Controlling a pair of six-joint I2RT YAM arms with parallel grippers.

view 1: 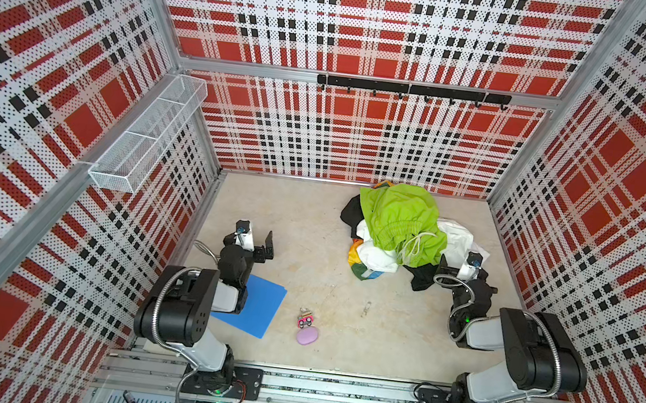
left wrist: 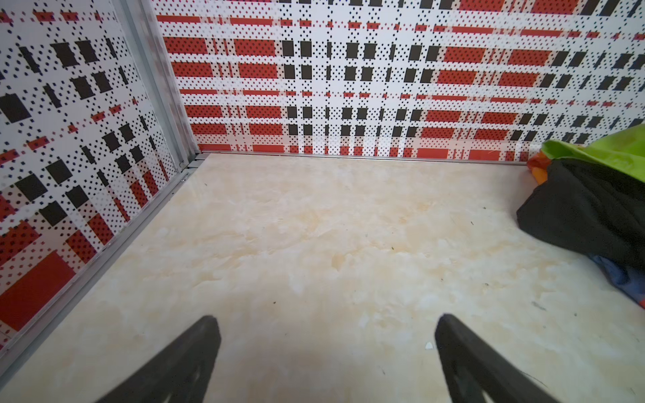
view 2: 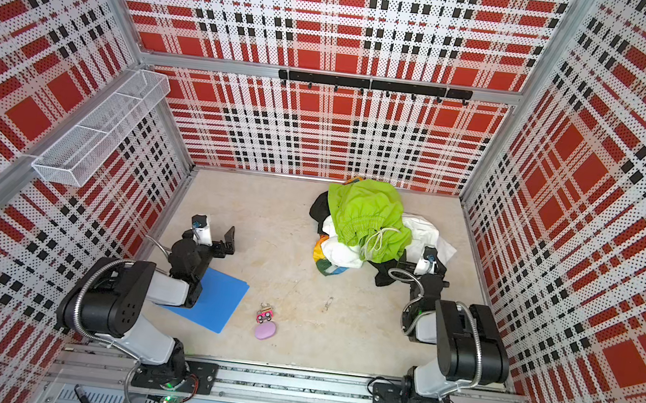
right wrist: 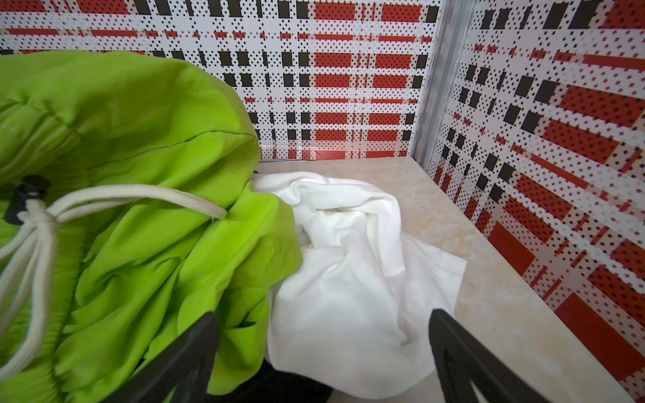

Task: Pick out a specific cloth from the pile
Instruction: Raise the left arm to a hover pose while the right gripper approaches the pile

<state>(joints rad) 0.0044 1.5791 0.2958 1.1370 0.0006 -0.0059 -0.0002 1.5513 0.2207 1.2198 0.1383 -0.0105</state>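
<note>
The desk (view 1: 309, 230) carries the pile (view 1: 401, 233) (view 2: 368, 225) at its far edge, toward the far right corner. Uppermost lies a lime-green garment (view 1: 395, 215) (right wrist: 139, 139) with white drawstrings (right wrist: 122, 195). A white garment (view 1: 455, 235) (right wrist: 349, 261) lies under it on the right, and a black garment (view 1: 353, 212) (left wrist: 586, 216) shows at the pile's left side. The cloth (view 1: 363, 268) (view 2: 326, 263) is buried beneath these. A crumpled fold in yellow, green, blue and orange shows at the pile's near left foot in both top views, and an orange scrap (left wrist: 535, 167) shows at the far edge against the back wall. The right gripper (right wrist: 323, 315) sits at the pile's near right side, low over the garments. Its fingers (right wrist: 460, 349) stand wide apart and hold nothing: one is by the lime-green fabric, the other over the white garment's border. Contact cannot be confirmed. The left gripper (left wrist: 328, 324) is near the desk's left edge, well apart from the pile, over bare desk. Its fingers (left wrist: 195, 356) are spread wide and empty. A blue folder (view 1: 258, 303) lies flat toward the near left corner, partly under the left arm. A small pink toy (view 1: 305, 318) and a lilac oval object (view 1: 307, 336) lie just beside each other near the middle of the near edge.
</note>
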